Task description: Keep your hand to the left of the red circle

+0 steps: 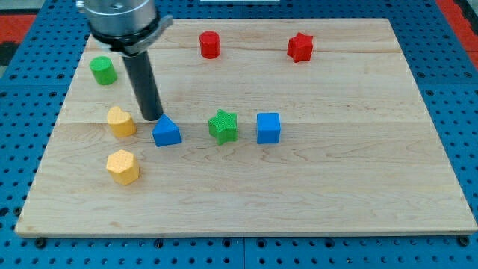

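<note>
The red circle, a short red cylinder, stands near the view's top, a little left of the middle. My tip rests on the board well below it and to its left. The tip sits between the yellow heart-like block on its left and the blue triangle just to its lower right, very close to the triangle. Whether it touches the triangle I cannot tell.
A green cylinder stands at the upper left. A yellow hexagon lies at the lower left. A green star and a blue cube sit mid-board. A red star stands at the upper right. The wooden board ends in blue pegboard.
</note>
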Robot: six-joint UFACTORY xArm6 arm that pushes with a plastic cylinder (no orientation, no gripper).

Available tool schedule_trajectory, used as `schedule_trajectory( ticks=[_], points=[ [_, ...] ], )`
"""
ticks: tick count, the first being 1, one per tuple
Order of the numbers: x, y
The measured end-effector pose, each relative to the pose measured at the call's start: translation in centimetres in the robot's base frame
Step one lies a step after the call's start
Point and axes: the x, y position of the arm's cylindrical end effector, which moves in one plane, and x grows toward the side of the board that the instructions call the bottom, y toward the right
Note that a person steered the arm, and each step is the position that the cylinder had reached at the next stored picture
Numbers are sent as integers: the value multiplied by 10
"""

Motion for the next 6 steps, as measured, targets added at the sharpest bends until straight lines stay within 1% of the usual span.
schedule_trajectory(
  ticks=[1, 3, 6],
  points=[
    [-39, 14],
    [-136, -3],
    [-149, -5]
  ],
)
